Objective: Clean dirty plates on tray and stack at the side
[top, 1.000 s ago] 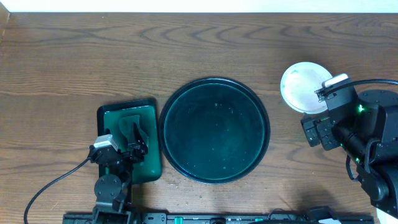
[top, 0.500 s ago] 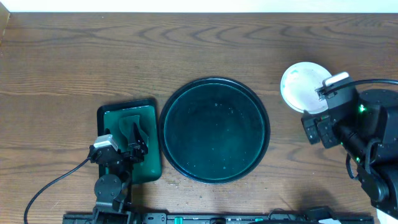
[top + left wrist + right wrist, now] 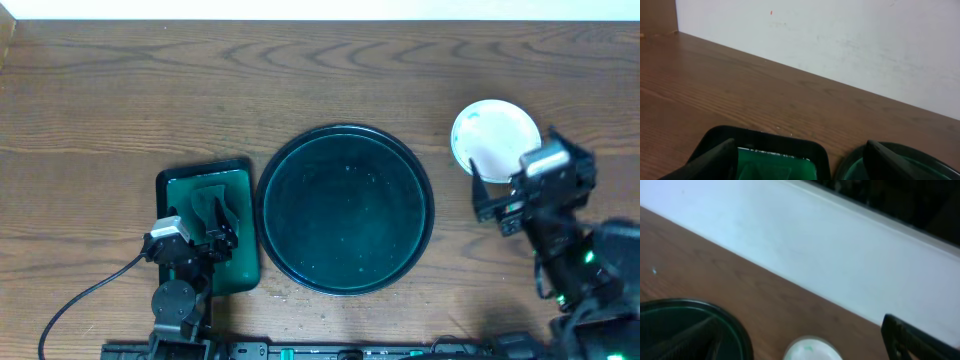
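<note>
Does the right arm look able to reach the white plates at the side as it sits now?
Probably yes: the plates sit just beyond the open right gripper, with nothing lying between them.

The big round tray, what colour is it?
The tray is dark green, almost black. The overhead view shows it best.

text: none readable; labels: none; numbers: none (all three views checked)
</note>
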Controlling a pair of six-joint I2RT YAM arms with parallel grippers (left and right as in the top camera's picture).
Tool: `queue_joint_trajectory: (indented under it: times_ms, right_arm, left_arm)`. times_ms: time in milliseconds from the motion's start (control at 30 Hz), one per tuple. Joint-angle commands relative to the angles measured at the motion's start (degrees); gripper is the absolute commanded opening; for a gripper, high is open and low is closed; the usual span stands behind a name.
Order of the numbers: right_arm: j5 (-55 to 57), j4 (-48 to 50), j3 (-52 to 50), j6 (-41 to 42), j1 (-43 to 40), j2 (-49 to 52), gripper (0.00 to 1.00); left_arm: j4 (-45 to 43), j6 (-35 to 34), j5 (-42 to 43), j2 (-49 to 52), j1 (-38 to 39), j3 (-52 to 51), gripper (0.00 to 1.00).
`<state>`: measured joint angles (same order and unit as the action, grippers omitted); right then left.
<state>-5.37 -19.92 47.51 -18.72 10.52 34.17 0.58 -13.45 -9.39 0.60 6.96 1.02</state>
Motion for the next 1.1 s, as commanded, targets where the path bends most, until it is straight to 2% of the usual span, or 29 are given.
queue_joint_trajectory:
  times_ms: [0,200,433,700,900,1067]
  right_arm:
    - [-5.1,9.0,-10.8,-0.1,0.6,-5.8,0.99]
    - [-5.6,29.1,-28.2,2.1,0.2,-15.7,0.99]
    - [-5.6,39.6,-41.4,5.0,-0.1,-24.1,0.99]
    - [-5.4,39.7,-47.2,5.4,-0.1,-33.4,0.99]
    - [-5.4,37.6,-47.2,5.7,-0.8,-33.9,0.99]
    - [-5.4,28.7,-47.2,14.9,-4.3,-33.9,0.99]
  left_arm:
    - [2.6,0.7,-1.6,-0.4,0.2,-0.8,0.80]
    - [2.6,0.7,-1.6,-0.4,0.2,-0.8,0.80]
    - [2.6,0.7,-1.6,-0.4,0.2,-0.8,0.80]
    - [2.6,0.7,-1.6,-0.4,0.2,-0.8,0.80]
    - [2.6,0.7,-1.6,-0.4,0.2,-0.8,0.80]
    - [2.6,0.7,-1.6,-0.4,0.2,-0.8,0.80]
